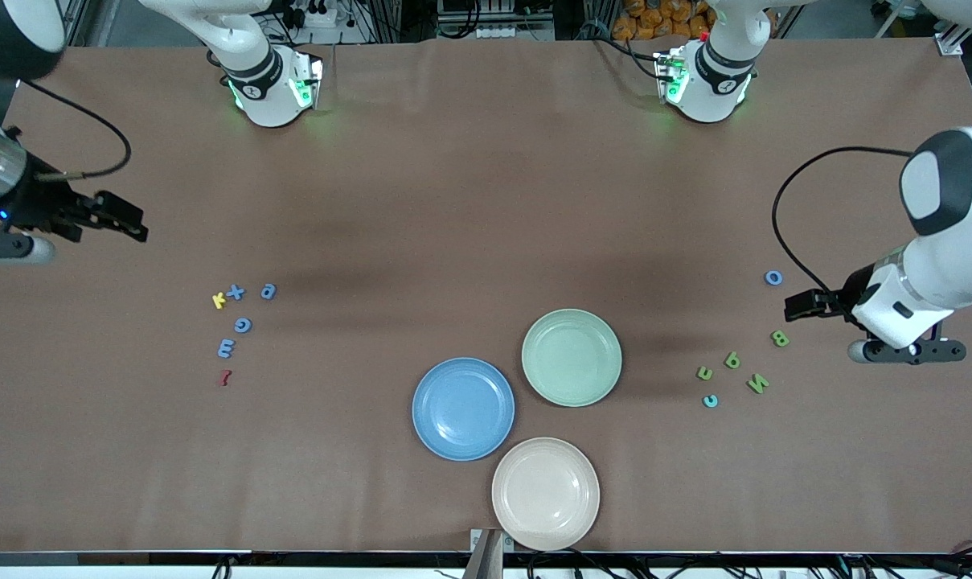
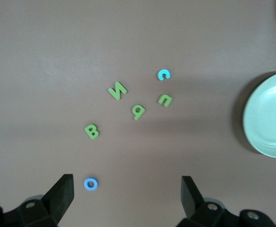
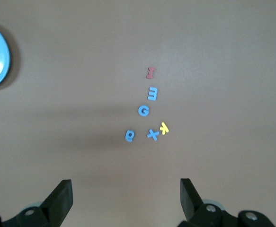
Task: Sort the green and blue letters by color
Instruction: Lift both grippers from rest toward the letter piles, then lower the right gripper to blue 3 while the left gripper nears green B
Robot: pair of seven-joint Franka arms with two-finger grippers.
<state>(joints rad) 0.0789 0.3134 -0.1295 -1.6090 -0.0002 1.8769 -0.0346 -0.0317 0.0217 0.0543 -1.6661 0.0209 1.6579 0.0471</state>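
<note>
While both arms hang in the air over the two ends of the brown surface (image 1: pixel 453 201), nothing is held. The left gripper (image 1: pixel 799 305) sits over the left arm's end, jaws wide apart and empty, high above the table near the blue O (image 1: pixel 773 277). The right gripper (image 1: pixel 128 221) is over the right arm's end, jaws also wide apart and empty, up above the other cluster.

Cluster at the left arm's end: green B (image 1: pixel 780 338), green q-shaped letter (image 1: pixel 732 359), green u-shaped letter (image 1: pixel 704 373), green N (image 1: pixel 758 383), and a light teal C (image 1: pixel 710 400) (paler than the blue O), nearest the front camera of this group. The blue O lies apart from them, farther from the camera.

Cluster at the right arm's end: blue X (image 1: pixel 235 292) touching or just beside the yellow letter (image 1: pixel 219 301), a small blue rounded letter (image 1: pixel 268 291) beside the X, blue G (image 1: pixel 243 325), blue E-like letter (image 1: pixel 226 348), then the dark red squiggle (image 1: pixel 225 378) nearest the camera.

Mid-surface sit three plates, all empty: green plate (image 1: pixel 572 357), blue plate (image 1: pixel 463 408) beside it, beige plate (image 1: pixel 545 493) nearest the camera. No letters on any plate.
</note>
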